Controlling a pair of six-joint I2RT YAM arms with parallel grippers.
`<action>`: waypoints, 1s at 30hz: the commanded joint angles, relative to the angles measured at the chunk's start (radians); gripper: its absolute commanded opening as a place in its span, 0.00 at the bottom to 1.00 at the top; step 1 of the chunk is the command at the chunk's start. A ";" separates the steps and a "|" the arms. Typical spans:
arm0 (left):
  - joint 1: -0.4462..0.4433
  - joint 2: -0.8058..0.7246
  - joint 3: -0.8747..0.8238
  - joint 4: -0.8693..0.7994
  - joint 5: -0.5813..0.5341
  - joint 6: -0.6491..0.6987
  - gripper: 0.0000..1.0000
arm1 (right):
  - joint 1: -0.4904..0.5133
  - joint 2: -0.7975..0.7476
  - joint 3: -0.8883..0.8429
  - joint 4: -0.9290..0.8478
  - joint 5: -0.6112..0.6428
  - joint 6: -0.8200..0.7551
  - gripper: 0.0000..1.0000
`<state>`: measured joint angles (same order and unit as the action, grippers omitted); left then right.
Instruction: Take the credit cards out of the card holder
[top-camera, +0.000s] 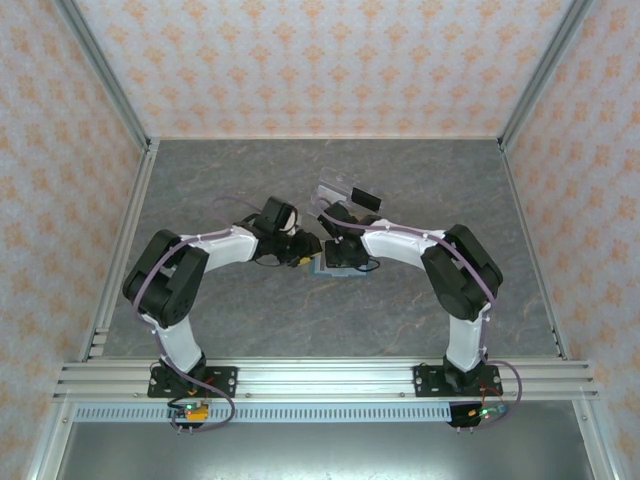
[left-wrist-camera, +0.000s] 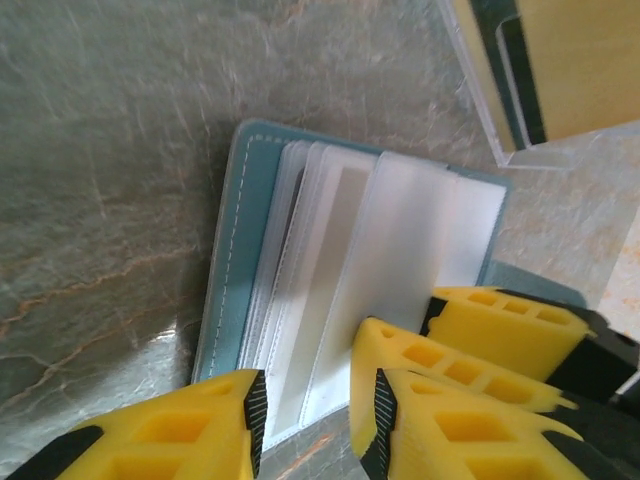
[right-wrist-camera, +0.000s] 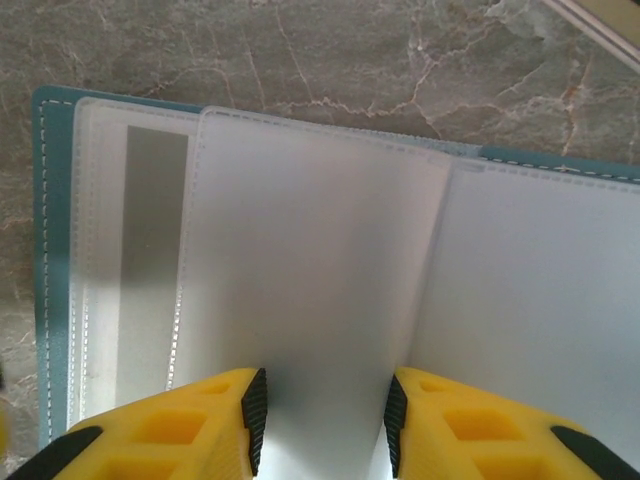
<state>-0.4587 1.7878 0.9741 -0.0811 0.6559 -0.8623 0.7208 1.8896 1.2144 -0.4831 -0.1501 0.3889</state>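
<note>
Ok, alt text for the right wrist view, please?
The card holder lies open on the grey table, its frosted plastic sleeves fanned out. The right gripper, open, straddles the middle sleeve at the bottom edge, a yellow finger on each side.

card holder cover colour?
Teal-blue card holder with pale stitching; clearest in the right wrist view.

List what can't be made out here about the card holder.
- Top external: card holder mostly hidden under the left gripper and right gripper.
- Right wrist: frosted sleeves blur any cards inside; the grey strip is unidentifiable.
- Left wrist: clear plastic piece cut off by the top edge.
</note>
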 joint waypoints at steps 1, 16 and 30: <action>-0.012 0.033 0.027 0.010 0.016 0.010 0.36 | -0.012 0.030 -0.047 -0.046 0.031 0.000 0.38; -0.026 0.027 0.050 -0.039 -0.023 0.034 0.33 | -0.017 0.026 -0.055 -0.032 0.018 0.001 0.37; -0.026 0.011 0.048 -0.037 -0.021 0.050 0.29 | -0.018 0.030 -0.058 -0.030 0.014 0.002 0.35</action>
<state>-0.4782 1.8084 0.9981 -0.1089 0.6453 -0.8345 0.7128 1.8858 1.2026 -0.4709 -0.1577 0.3889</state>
